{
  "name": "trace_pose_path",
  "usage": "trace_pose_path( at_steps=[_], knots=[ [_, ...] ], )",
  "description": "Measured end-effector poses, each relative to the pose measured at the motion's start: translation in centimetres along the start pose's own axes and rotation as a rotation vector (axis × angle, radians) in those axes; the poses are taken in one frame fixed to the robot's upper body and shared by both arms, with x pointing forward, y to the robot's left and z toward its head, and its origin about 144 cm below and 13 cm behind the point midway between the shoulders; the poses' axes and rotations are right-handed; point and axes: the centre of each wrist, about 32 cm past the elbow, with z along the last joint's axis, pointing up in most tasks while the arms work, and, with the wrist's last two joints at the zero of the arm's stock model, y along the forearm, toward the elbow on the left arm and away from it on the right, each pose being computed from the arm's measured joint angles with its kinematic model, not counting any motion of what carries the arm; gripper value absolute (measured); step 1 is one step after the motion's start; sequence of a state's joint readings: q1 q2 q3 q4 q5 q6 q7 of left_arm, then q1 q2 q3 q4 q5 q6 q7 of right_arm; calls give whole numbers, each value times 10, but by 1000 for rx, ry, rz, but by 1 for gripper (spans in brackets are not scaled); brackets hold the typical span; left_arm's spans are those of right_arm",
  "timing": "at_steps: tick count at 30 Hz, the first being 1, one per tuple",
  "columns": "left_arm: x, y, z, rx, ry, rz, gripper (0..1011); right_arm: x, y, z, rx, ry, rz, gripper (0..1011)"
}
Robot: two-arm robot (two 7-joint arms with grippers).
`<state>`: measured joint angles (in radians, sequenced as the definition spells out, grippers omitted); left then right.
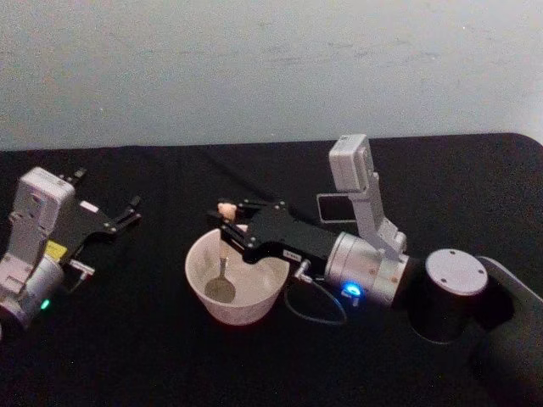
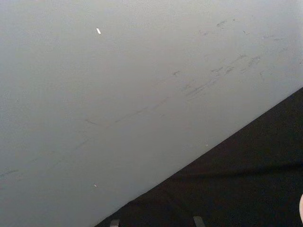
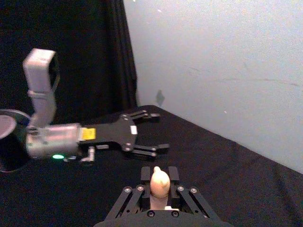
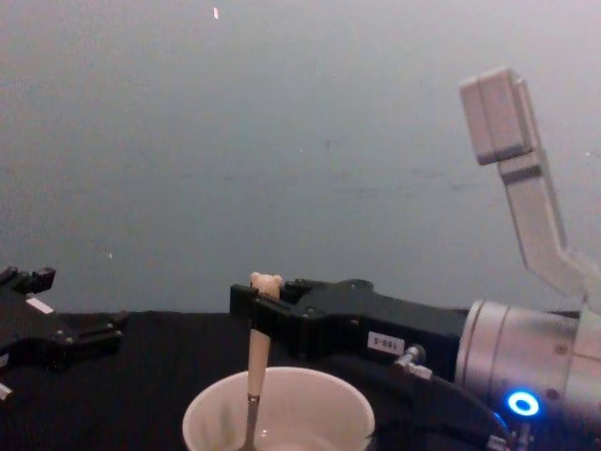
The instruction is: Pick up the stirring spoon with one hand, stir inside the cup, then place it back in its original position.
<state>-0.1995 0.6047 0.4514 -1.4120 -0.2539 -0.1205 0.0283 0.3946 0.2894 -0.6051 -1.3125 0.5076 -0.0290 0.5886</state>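
Right claw point(image 1: 227, 222): pinched tight on the stirring spoon point(image 1: 222, 264), gripping the stem just under the bear head; reaches in low from the robot's right, its tips level over the cup's point(image 1: 193, 273) opening.
Stirring spoon: hangs near upright from the right claw, bear head just above the fingertips, thin greyish lower end below them, down inside the cup.
Cup: directly beneath the right claw's tips, standing upright on the counter point(image 1: 127, 348); wide cream-white, rim apart from the claw.
Left claw point(image 1: 129, 214): well apart from the right claw, on its left; fingers spread wide, nothing between them; low over the counter, pointing roughly toward the right claw.
Counter: black cloth under both claws.
Wall point(image 1: 271, 68): pale, beyond the claws at the counter's far edge.
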Motion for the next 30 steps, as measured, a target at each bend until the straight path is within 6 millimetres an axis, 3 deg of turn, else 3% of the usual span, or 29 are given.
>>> trace_pose_path(
  at_steps=[6, 16, 22, 30],
  knots=[
    [0, 0, 0, 0, 0, 0, 1001, 11, 6, 1, 2, -18, -40, 212],
    [0, 0, 0, 0, 0, 0, 1001, 26, -8, 6, 0, -45, -102, 212],
    [0, 0, 0, 0, 0, 0, 1001, 25, -22, 8, -5, -46, -108, 212],
    [0, 0, 0, 0, 0, 0, 1002, 10, -36, 9, -10, -2, -58, 212]
  ],
)
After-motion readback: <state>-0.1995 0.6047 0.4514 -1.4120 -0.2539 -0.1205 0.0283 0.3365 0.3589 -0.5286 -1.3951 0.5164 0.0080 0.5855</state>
